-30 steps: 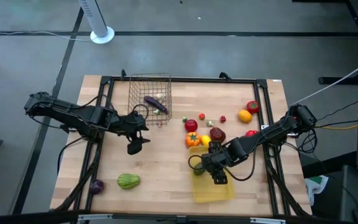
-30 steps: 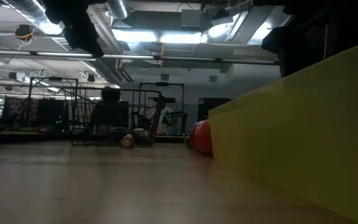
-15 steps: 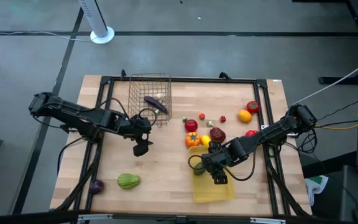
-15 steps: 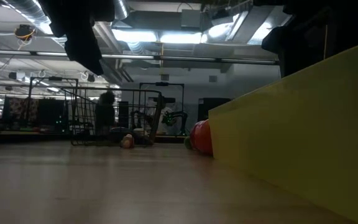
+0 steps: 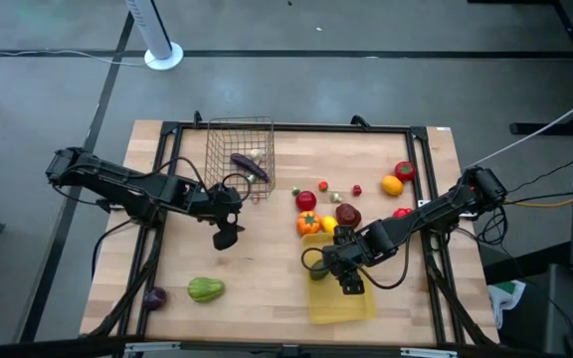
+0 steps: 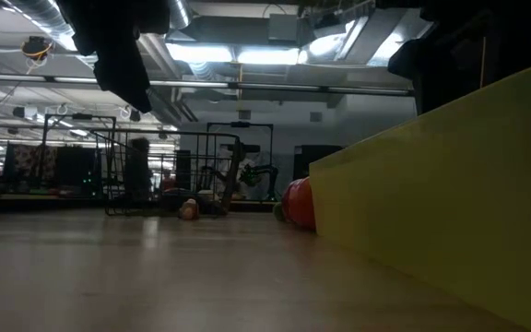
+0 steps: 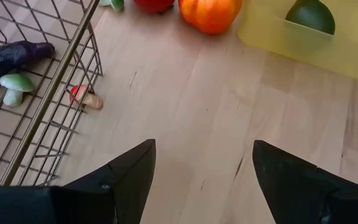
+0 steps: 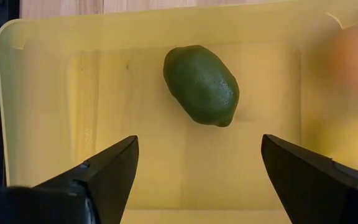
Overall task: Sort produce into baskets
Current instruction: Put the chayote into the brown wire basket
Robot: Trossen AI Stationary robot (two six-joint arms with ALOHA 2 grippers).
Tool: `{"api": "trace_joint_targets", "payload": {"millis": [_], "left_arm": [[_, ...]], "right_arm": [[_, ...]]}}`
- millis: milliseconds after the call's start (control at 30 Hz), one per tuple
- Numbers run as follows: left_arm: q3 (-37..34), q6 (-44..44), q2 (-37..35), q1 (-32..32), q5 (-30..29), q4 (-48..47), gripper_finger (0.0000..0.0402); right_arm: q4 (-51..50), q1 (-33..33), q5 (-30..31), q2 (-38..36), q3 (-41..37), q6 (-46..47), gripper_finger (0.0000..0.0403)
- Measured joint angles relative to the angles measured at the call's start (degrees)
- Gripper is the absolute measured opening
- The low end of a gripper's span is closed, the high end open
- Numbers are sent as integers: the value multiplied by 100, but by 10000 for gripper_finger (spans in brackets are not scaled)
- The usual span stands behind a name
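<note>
Right gripper (image 8: 197, 171) spread wide over my yellow tray (image 8: 36, 93), green lime (image 8: 201, 84) inside
Left gripper (image 7: 201, 171) empty, jaws apart, beside the wire basket (image 7: 55, 99)

The right arm hides much of the yellow tray (image 5: 344, 303) from above.

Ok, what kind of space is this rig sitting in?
Probably a lab or workshop, not a kitchen: bare grey concrete floor around the light wooden table, exposed ceiling ducts and strip lights, and dark metal racks behind.
</note>
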Motion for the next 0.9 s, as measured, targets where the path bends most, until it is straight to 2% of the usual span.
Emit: {"api": "trace_joint_targets", "payload": {"millis": [333, 600, 733, 900], "left_arm": [[0, 21, 0, 0, 42, 0, 270], [0, 5, 20, -10, 187, 29, 357], [0, -44, 20, -59, 766, 29, 395], [0, -537, 20, -433, 1644, 26, 390]], "right_arm": [[0, 0, 0, 0, 0, -2, 335], [-10, 0, 0, 0, 0, -2, 335], [-13, -2, -1, 0, 0, -3, 335], [-15, 0, 0, 0, 0, -2, 335]]}}
